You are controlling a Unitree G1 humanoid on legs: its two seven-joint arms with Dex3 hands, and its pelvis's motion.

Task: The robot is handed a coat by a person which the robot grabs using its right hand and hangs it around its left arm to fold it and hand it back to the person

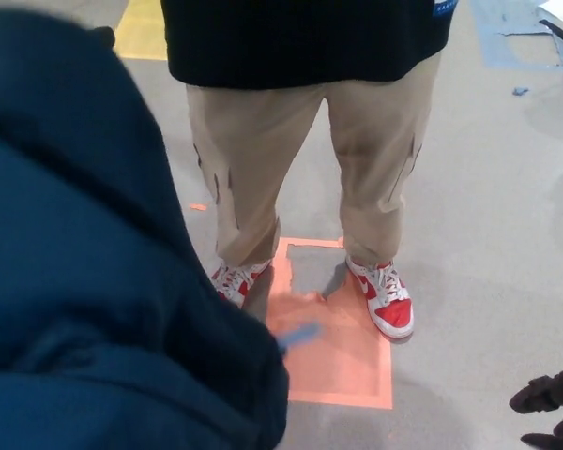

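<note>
A dark blue coat (94,281) fills the left half of the head view, bunched in thick folds from the top edge down to the bottom. It drapes over my left arm, and that arm and hand are hidden beneath it. My right hand (551,414) shows at the bottom right corner, black, open, holding nothing and well apart from the coat. A person (300,141) in a black top, tan trousers and red-and-white shoes stands facing me, close behind the coat.
An orange square marking (342,361) lies on the grey floor under the person's feet. A yellow floor patch (143,33) is at the top left. Blue tape and papers (544,28) sit at the top right.
</note>
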